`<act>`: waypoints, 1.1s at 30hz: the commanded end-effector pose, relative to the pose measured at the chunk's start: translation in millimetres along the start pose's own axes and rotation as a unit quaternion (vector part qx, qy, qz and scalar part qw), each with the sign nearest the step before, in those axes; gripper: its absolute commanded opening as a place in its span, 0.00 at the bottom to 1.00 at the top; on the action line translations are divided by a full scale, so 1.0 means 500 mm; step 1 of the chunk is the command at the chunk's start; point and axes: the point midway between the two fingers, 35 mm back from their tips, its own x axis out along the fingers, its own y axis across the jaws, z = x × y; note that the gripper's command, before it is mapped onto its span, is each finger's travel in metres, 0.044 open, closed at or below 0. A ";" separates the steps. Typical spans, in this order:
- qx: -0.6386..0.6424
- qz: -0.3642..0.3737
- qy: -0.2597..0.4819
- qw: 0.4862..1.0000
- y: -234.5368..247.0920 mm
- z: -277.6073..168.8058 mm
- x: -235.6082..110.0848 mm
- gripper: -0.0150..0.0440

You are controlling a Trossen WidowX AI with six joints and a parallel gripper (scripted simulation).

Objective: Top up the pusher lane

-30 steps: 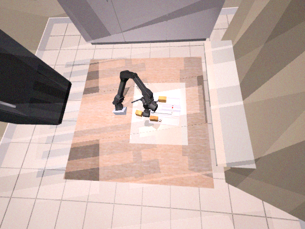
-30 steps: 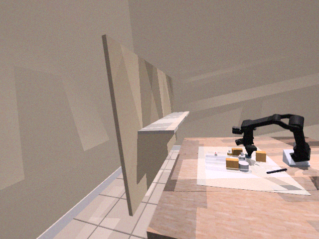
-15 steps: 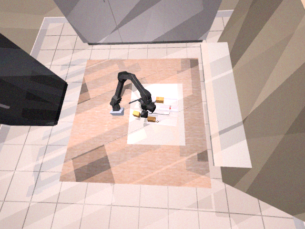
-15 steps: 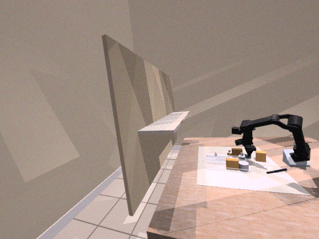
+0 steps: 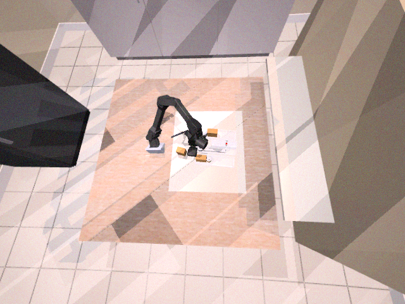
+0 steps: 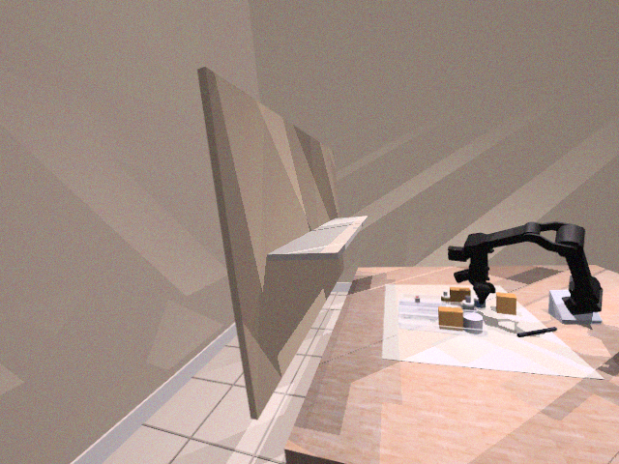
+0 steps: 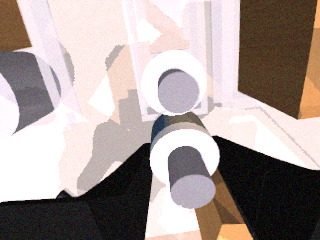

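In the wrist view my gripper (image 7: 180,145) is shut on a small white jar with a grey lid (image 7: 186,162). The jar is held upright, just in front of the open front end of the clear sprung lane (image 7: 217,55). A matching white jar with a grey lid (image 7: 175,89) stands inside the lane at its front, close ahead of the held jar. In the top and exterior views the gripper (image 5: 193,149) (image 6: 480,298) is low over the white mat, at the near end of the lane (image 5: 224,145) (image 6: 420,310). The pusher plate is hidden.
A wider grey-lidded jar (image 7: 25,92) (image 6: 473,321) (image 5: 208,159) stands left of the lane. Orange boxes (image 5: 212,132) (image 5: 180,151) (image 5: 200,158) (image 6: 506,303) (image 6: 450,317) stand around the lane's front; one (image 7: 275,55) is close on the right. A black stick (image 6: 536,332) lies on the mat.
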 end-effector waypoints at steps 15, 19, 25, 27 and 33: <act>-0.005 0.000 -0.009 1.000 0.001 0.026 -0.005 0.25; -0.005 0.000 -0.009 1.000 0.001 0.029 -0.005 0.25; -0.005 0.000 -0.009 1.000 0.001 0.034 -0.005 0.25; -0.005 0.000 -0.009 1.000 0.001 0.036 -0.006 0.25; -0.005 0.000 -0.009 1.000 0.002 0.041 -0.006 0.25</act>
